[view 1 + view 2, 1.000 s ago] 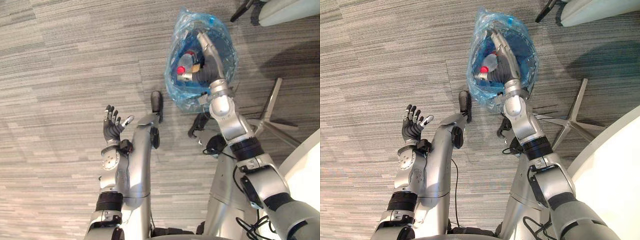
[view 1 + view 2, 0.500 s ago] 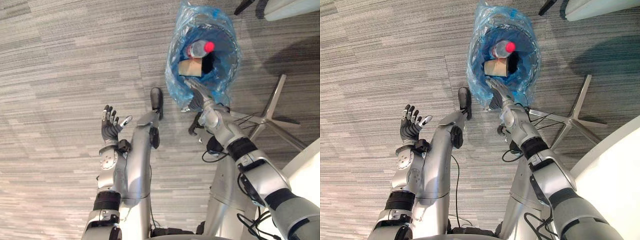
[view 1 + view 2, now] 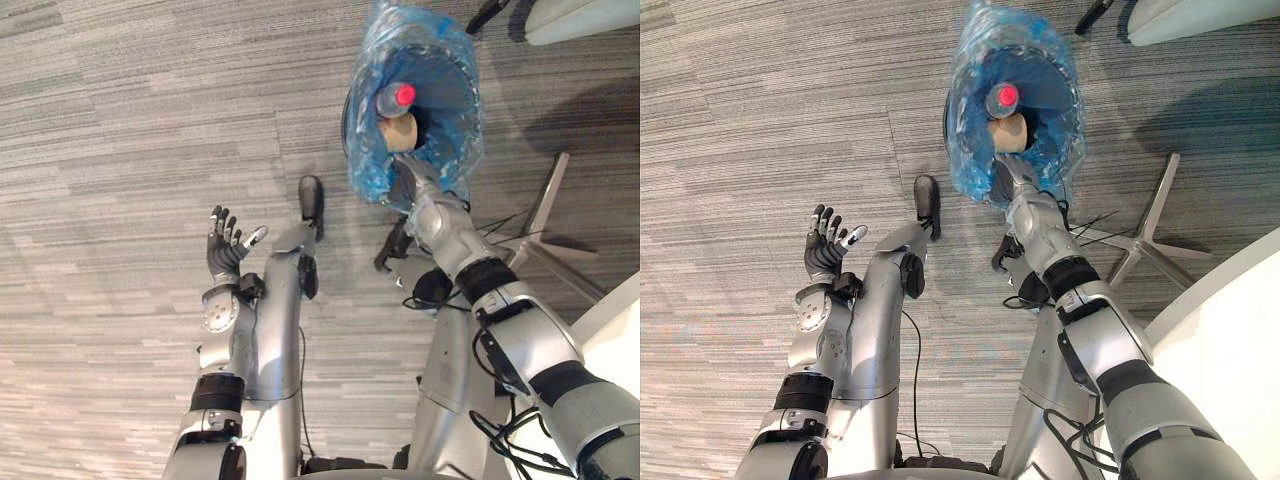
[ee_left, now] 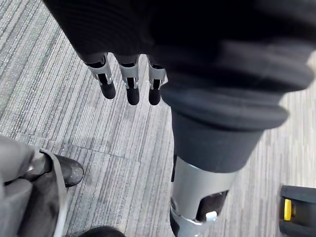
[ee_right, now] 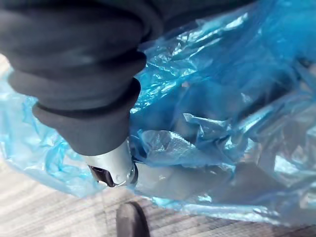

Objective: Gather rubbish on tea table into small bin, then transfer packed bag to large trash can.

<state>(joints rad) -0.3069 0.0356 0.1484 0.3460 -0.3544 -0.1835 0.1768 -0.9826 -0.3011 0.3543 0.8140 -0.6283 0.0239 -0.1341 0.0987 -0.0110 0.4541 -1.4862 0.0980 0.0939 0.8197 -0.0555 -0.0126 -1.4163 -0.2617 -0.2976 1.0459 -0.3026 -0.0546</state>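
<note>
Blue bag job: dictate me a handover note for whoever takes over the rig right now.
Left robot hand: open, raised over the carpet, holding nothing.
Right robot hand: at the near rim of the blue bag; its grip is hidden by the plastic.
Done: a bottle and a brown item lie in the bag.
Left: lift the bag out and dump it.

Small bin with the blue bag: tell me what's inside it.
A clear bottle with a red cap and a tan item lie inside the blue bag. Whatever sits beneath them is covered; the right hand is at the near rim.
</note>
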